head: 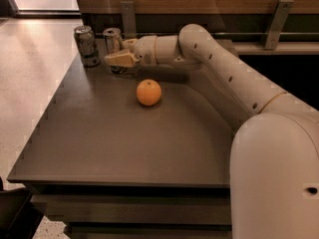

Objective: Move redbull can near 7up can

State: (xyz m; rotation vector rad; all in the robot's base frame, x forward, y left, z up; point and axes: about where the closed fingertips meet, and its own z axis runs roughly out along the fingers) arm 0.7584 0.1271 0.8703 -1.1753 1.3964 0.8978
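Note:
The redbull can (pixel 112 36), slim with a shiny silver top, stands upright at the back left of the table (pixel 124 143). The 7up can (pixel 85 45), wider and grey with dark markings, stands just to its left, a small gap apart. My gripper (pixel 116 59) reaches in from the right and is open around the middle of the redbull can. One cream finger (pixel 121 59) crosses the can's front and hides its body. The can's base shows below the finger, on or just above the table.
An orange (pixel 149 92) lies on the table in front of the gripper, slightly to its right. My white arm (pixel 224 68) spans the table's right side. A wooden wall with metal brackets (pixel 128 15) runs behind the cans. The table's left edge drops to the floor.

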